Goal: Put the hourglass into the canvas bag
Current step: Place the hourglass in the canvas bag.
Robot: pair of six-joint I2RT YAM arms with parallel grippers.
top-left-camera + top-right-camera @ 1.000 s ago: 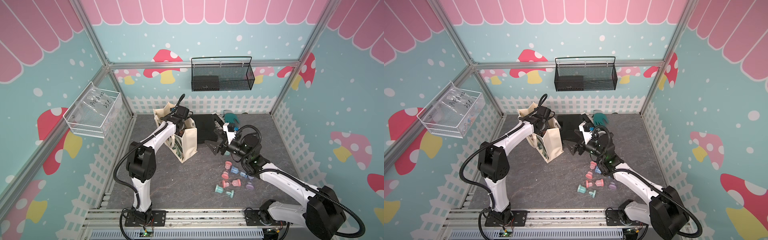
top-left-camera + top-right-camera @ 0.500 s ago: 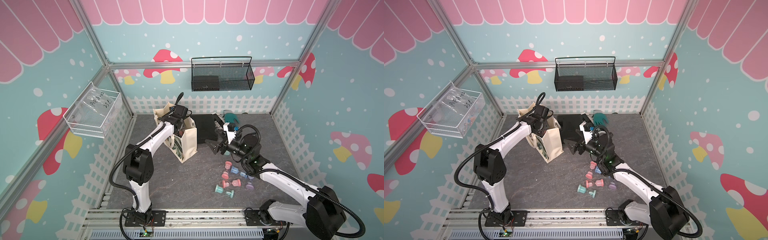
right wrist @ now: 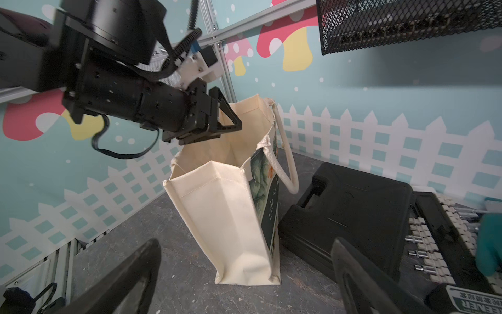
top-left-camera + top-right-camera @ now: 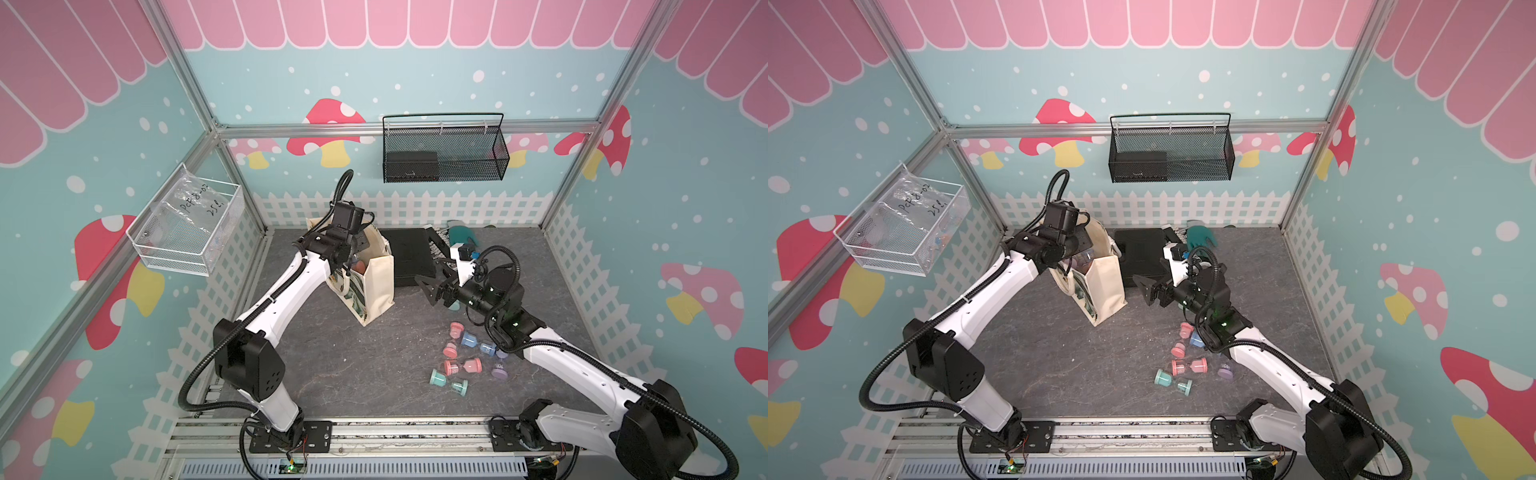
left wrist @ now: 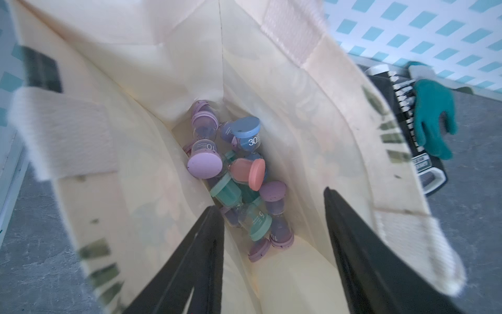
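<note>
My left end effector (image 5: 271, 201) hangs partly open and empty over the canvas bag (image 4: 376, 286), my right end effector (image 3: 245, 243) gapes wide and empty near it, and the hourglasses (image 4: 463, 366) on the tabletop (image 4: 353, 365) look light, slick and fragile, so I would pinch one gently across its end caps.

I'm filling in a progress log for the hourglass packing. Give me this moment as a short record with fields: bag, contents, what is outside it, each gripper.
bag: canvas bag standing on the table, mouth open
in bag: pile of hourglasses, purple, teal, blue and pink
on table: loose hourglasses, several, lying near the right arm
left gripper: open, empty, over the bag's mouth
right gripper: open, empty, apart from the bag, pointing toward it
beside bag: black case
</note>
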